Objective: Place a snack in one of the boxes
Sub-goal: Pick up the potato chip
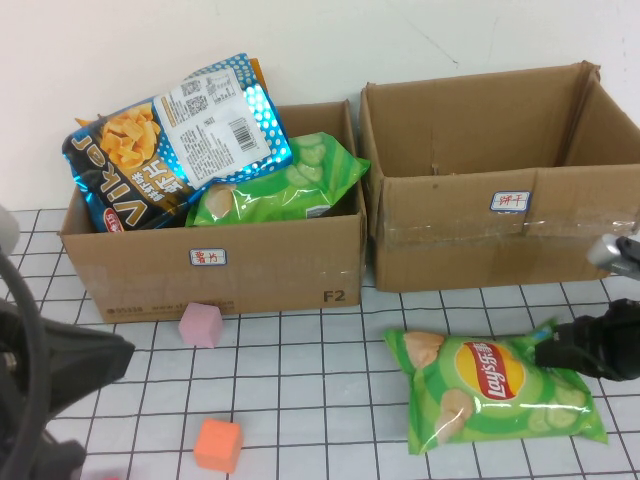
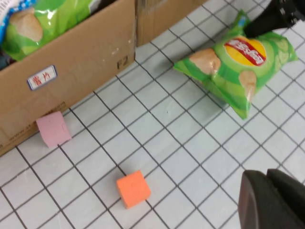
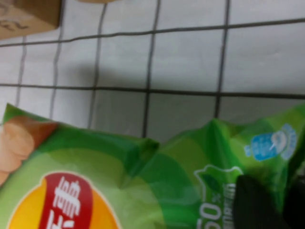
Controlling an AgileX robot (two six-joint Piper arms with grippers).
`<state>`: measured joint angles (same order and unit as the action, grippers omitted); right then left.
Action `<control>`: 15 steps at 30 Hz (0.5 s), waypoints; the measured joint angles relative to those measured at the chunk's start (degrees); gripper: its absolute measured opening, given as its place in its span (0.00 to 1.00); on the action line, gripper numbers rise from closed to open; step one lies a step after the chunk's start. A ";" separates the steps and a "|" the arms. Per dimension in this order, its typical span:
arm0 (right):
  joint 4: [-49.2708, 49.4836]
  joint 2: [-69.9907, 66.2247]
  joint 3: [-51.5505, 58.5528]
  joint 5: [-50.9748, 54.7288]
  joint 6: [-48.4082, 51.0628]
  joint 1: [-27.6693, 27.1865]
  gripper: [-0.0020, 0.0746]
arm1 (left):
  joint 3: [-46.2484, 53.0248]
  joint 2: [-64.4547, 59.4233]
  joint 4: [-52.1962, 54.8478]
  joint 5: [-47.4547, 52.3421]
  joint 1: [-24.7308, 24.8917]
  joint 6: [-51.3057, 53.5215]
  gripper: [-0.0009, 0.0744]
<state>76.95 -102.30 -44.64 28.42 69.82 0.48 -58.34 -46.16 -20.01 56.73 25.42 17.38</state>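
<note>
A green Lay's chip bag [image 1: 495,390] lies flat on the gridded table in front of the right cardboard box [image 1: 470,235], which looks empty. My right gripper [image 1: 556,346] is at the bag's right end; in the right wrist view its black fingers [image 3: 257,202] close on the bag's edge [image 3: 157,171]. The bag also shows in the left wrist view [image 2: 238,59]. The left box [image 1: 270,255] holds a blue Vikal chip bag [image 1: 170,140] and another green bag [image 1: 280,180]. My left gripper [image 2: 261,171] is shut and empty, high above the table's front left.
A pink foam cube [image 1: 201,324] sits against the left box's front. An orange cube [image 1: 218,445] lies near the front edge; both show in the left wrist view, pink [image 2: 53,129] and orange [image 2: 133,188]. The left arm [image 1: 50,370] fills the lower left corner.
</note>
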 joint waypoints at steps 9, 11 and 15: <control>4.82 0.00 0.00 11.06 5.33 0.00 0.04 | 0.00 0.00 7.26 -4.53 0.00 -10.82 0.01; 8.38 0.00 0.00 15.93 8.14 0.00 0.03 | 0.00 0.00 10.65 -4.51 0.00 -14.45 0.01; 15.36 0.00 0.00 26.49 12.82 0.00 0.03 | 0.00 0.00 16.16 -4.51 0.00 -20.14 0.01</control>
<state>92.31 -102.30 -44.64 54.91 82.65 0.48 -58.34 -46.16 -3.86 52.22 25.42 -2.76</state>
